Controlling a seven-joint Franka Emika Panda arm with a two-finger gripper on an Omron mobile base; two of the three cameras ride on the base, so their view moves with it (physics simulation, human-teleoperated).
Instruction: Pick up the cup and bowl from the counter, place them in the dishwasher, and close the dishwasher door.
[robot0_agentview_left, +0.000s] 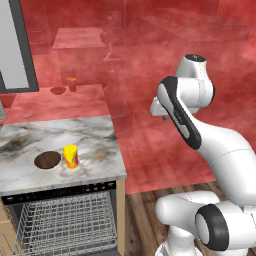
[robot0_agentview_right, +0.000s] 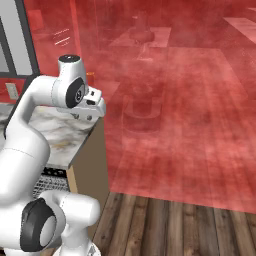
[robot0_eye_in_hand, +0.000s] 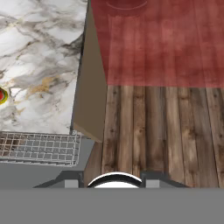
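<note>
- Left base view: the cup (robot0_agentview_left: 70, 156) stood upright on the counter (robot0_agentview_left: 90, 135) near its front edge; the bowl (robot0_agentview_left: 47, 160) sat just beside it to the left, the two close but seemingly apart; below the slab's front the dishwasher (robot0_agentview_left: 65, 192) showed its black control strip and the silver wire rack (robot0_agentview_left: 65, 222); the white arm (robot0_agentview_left: 200, 135) rose well to the right of the counter, over the wooden floor (robot0_agentview_left: 142, 220), bent high and away from both dishes; a dim red-tinted copy of slab, cup and bowl lay farther back.
- Right base view: the arm (robot0_agentview_right: 30, 150) filled the left side and hid most of the counter (robot0_agentview_right: 65, 145); only a wedge of marble with its tan side panel (robot0_agentview_right: 92, 170) appeared here, with a sliver of rack behind the arm; the gripper (robot0_agentview_right: 89, 111) hung at the wrist above the counter's right corner, but its fingers were too small and foreshortened to tell whether they were spread or pressed together; nothing could be seen held.
- Hand view: the camera looked straight down on the counter's right end (robot0_eye_in_hand: 43, 65), the tan panel (robot0_eye_in_hand: 89, 87) and the floor planks (robot0_eye_in_hand: 148, 131); a yellow and red edge of the cup (robot0_eye_in_hand: 2, 95) peeked in at the left border; a corner of the rack (robot0_eye_in_hand: 39, 148) lay below the marble.
</note>
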